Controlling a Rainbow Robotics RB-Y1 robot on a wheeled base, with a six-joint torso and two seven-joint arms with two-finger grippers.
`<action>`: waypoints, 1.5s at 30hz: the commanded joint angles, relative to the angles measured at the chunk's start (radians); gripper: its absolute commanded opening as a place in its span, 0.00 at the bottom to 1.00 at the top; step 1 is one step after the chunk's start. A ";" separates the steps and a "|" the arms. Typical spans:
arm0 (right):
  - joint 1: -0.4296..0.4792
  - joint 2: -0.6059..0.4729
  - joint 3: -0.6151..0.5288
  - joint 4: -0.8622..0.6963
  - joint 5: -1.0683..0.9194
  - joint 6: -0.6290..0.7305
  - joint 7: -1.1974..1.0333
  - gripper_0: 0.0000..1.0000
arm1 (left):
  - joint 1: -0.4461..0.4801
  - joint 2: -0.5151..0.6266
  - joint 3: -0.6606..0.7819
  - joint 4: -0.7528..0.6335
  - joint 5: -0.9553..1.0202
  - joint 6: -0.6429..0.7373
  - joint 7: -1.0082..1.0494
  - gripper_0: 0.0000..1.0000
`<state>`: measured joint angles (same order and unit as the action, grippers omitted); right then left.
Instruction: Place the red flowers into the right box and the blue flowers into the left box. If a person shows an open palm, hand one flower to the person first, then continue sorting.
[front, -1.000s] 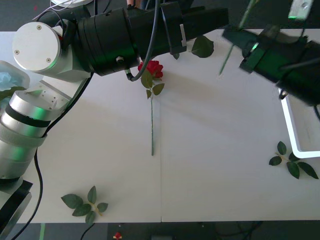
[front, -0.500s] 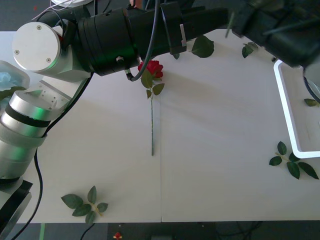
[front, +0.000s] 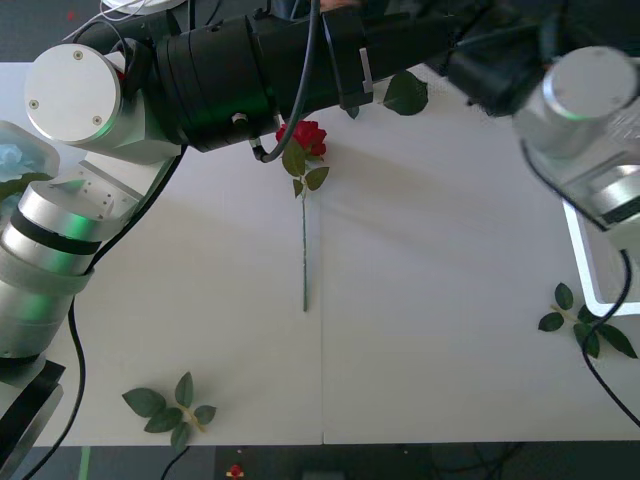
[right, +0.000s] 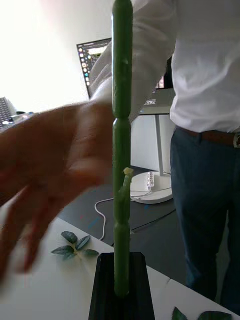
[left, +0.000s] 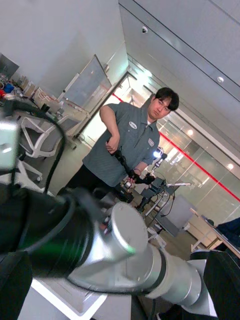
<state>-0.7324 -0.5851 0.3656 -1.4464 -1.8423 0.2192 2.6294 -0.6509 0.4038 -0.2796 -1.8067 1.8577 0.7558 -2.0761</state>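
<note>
Black fingers (right: 121, 292) pinch upright green stem (right: 121, 150); open palm (right: 47, 165) alongside.

No readable text anywhere — monitor (right: 95, 65) behind person shows rows of characters, perhaps code, too small to make out.

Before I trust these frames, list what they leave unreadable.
Bloom of the stem in the right pincer: cut off by right wrist view's top edge; colour unknown.
Person's hand: motion-blurred, right wrist view; palm shape unclear.
Right box: front view, right arm and edge hide its contents.
</note>
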 joint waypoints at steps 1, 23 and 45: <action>-0.071 0.041 0.067 0.001 0.012 -0.072 0.032 0.00 | -0.012 0.026 -0.010 -0.019 0.012 -0.010 -0.051 1.00; -0.071 0.065 0.079 0.001 0.014 -0.090 0.041 1.00 | -0.012 0.026 -0.010 -0.019 0.012 -0.010 -0.051 1.00; -0.070 0.064 0.079 0.001 0.015 -0.090 0.038 1.00 | -0.012 0.026 -0.010 -0.019 0.012 -0.010 -0.051 1.00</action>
<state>-0.7558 -0.5471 0.4428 -1.4332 -1.8260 0.1385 2.6394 -0.6509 0.4040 -0.2798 -1.8067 1.8577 0.7556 -2.0761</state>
